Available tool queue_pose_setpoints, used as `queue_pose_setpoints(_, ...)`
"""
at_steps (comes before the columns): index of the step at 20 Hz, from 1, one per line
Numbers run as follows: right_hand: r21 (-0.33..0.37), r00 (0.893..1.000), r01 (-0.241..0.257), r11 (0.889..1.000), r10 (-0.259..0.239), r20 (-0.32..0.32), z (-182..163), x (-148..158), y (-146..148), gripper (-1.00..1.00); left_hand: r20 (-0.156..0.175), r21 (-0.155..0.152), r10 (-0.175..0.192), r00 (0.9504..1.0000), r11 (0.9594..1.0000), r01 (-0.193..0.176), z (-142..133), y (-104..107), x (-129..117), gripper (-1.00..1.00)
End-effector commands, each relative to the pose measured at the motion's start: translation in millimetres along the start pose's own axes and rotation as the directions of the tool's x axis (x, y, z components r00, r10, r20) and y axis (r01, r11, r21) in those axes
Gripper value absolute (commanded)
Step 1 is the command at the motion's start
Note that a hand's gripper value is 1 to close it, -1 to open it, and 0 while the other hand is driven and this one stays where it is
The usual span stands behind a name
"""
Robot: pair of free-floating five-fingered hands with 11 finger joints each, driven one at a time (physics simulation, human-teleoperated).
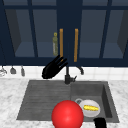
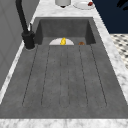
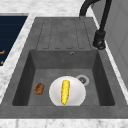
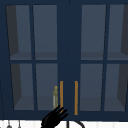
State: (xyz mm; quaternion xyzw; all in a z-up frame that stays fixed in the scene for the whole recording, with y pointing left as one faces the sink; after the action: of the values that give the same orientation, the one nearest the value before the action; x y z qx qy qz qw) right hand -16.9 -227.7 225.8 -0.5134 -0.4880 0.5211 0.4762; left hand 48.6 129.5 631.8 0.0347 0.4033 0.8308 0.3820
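**Left hand at the cabinet handle**

The left hand (image 1: 53, 68) hangs in the air above the sink (image 1: 30, 100), fingers straight and spread, holding nothing. Its long axis slants up and to the right, fingertips pointing at the lower end of the left door handle (image 1: 61, 43) of the wall cabinet (image 1: 67, 15); whether they touch it I cannot tell. That handle stands upright, beside a matching right handle (image 1: 76, 45). A bottle (image 1: 55, 45) stands behind the glass. The right hand (image 1: 100, 123) shows at the bottom edge; its fingers cannot be made out. Corn (image 3: 65, 91) lies on a plate (image 3: 77, 93) in the basin.
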Motion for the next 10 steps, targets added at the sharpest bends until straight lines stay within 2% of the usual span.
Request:
queue_pose_setpoints(1, 0.0, 1.0, 0.0, 1.0, 0.0, 0.0, 0, 0, 0, 0.0, 0.104, -0.056, 0.066, 0.9924, 0.9966, -0.06, 5, -2, -6, -1.0)
queue_pose_setpoints(5, 0.0, 1.0, 0.0, 1.0, 0.0, 0.0, 0, 0, 0, 0.0, 0.124, -0.06, 0.089, 0.9883, 0.9949, -0.082, 10, 1, -11, -1.0)
queue_pose_setpoints(10, 0.0, 1.0, 0.0, 1.0, 0.0, 0.0, 0, 0, 0, 0.0, 0.12, -0.038, 0.13, 0.9842, 0.9912, -0.127, 10, 13, -23, -1.0)
